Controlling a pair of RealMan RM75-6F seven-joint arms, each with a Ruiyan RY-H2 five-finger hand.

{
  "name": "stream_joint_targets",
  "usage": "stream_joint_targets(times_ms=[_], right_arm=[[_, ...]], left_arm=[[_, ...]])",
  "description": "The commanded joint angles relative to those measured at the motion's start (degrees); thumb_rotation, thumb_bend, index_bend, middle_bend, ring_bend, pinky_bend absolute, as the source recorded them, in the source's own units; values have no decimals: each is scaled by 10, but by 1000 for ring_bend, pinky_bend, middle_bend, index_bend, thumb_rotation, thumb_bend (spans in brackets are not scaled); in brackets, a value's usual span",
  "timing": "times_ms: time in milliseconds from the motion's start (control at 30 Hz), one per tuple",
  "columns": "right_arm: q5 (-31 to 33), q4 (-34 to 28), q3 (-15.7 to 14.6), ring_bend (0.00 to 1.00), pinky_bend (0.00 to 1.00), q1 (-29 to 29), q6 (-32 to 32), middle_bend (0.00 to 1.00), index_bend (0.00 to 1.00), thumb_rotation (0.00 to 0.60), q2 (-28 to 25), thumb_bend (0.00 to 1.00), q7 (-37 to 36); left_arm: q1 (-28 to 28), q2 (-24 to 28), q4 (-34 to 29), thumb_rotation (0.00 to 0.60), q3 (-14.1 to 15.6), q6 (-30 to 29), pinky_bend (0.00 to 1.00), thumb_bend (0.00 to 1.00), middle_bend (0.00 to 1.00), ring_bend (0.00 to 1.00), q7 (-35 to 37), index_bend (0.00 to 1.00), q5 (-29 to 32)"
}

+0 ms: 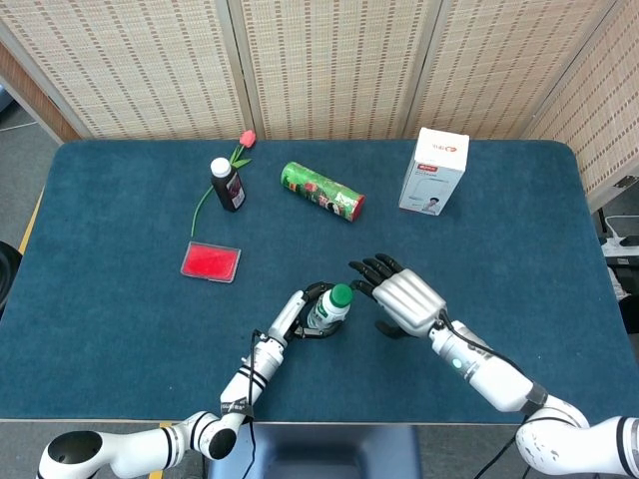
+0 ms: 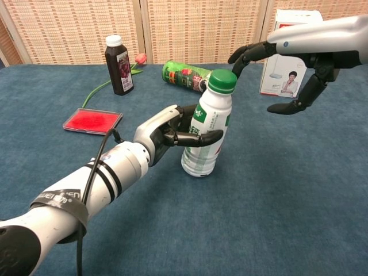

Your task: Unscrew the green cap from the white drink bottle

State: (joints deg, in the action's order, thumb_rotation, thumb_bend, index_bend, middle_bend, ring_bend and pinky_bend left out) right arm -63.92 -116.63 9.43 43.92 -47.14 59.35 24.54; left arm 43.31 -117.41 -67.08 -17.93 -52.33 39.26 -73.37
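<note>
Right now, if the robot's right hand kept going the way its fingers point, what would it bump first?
Probably the green plastic cap on the white drink bottle; the right hand points toward it, though depth is unclear.

Glossy plastic white drink bottle (image 2: 206, 138), matt cloth table (image 2: 287, 190)

Looks like a robot lab or test room, staged rather than lived in. Table (image 1: 120, 329) covered edge to edge in dark blue felt, ringed at the far side by folding woven-reed screens (image 1: 329, 65) that close off the space. Unrelated props spread across the far half: a dark juice bottle (image 1: 228, 185), an artificial tulip (image 1: 232, 165), a green snack canister (image 1: 321, 191) on its side, a white product box (image 1: 434, 172), a flat red tray (image 1: 211, 261). Grey floor and cables (image 1: 621, 241) at the right edge.
</note>
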Motion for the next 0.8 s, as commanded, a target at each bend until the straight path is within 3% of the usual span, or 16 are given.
stream_joint_targets(times_ms=[33, 467, 800], right_arm=[[4, -1, -1, 0, 0, 5, -4, 0, 202, 600, 3, 289, 6], [33, -11, -9, 0, 0, 28, -14, 0, 191, 600, 14, 292, 31], [45, -19, -18, 0, 0, 38, -25, 0, 188, 600, 14, 293, 39]], left_arm=[[0, 0, 0, 600, 0, 0, 52, 697, 763, 281, 0, 699, -1], [0, -1, 3, 600, 10, -14, 71, 782, 801, 327, 1, 713, -23], [-4, -39, 66, 600, 36, -71, 104, 851, 833, 376, -3, 744, -67]])
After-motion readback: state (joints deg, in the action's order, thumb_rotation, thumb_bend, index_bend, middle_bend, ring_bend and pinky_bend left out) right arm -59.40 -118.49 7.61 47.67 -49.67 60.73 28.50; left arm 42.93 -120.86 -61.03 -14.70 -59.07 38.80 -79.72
